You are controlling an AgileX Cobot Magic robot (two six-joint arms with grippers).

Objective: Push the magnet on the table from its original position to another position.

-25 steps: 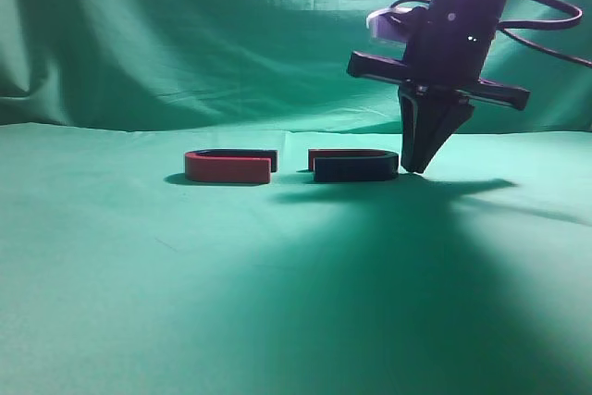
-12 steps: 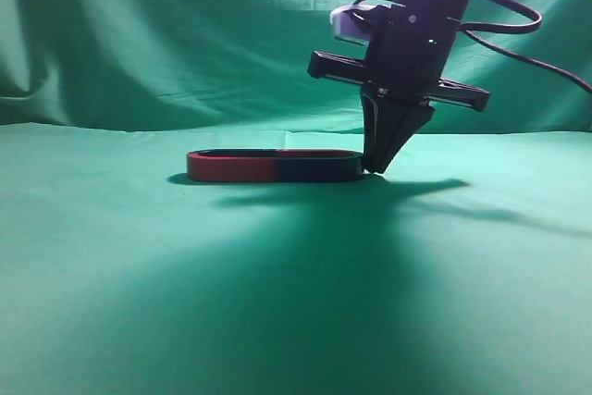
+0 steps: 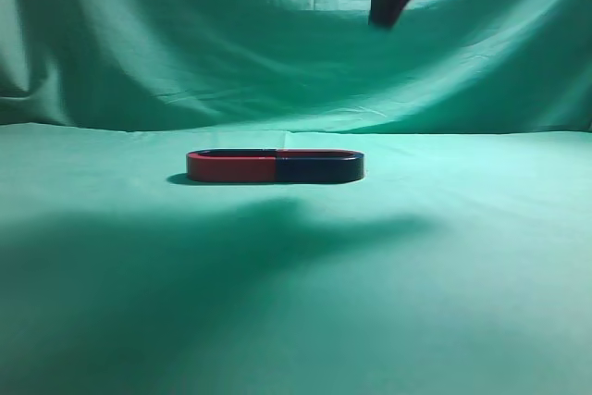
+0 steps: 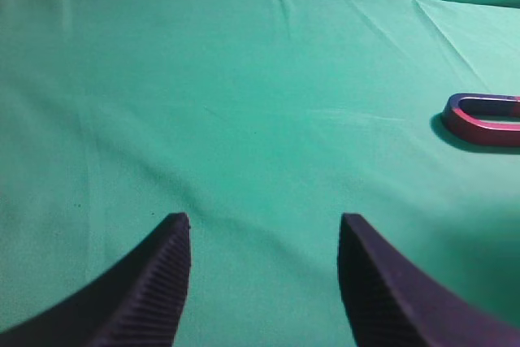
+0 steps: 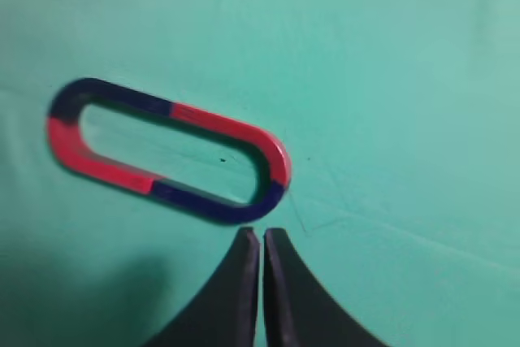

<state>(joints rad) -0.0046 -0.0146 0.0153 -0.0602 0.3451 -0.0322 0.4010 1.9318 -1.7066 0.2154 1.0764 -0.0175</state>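
Note:
Two red-and-blue horseshoe magnets [image 3: 275, 166] lie joined end to end as one closed oval on the green cloth. The oval also shows in the right wrist view [image 5: 166, 149], and its red end shows at the right edge of the left wrist view [image 4: 486, 119]. My right gripper [image 5: 262, 235] is shut and empty, raised high above the magnets; its fingertips [image 3: 384, 18] show at the top of the exterior view. My left gripper [image 4: 264, 221] is open and empty, low over bare cloth, far left of the magnets.
A green cloth [image 3: 296, 302] covers the table, and a green backdrop [image 3: 185, 34] hangs behind it. The arm's shadow falls on the cloth in front of the magnets.
The right gripper pushed the right magnet leftward until it joined the left magnet into one oval. It then lifted straight up and away from the table.

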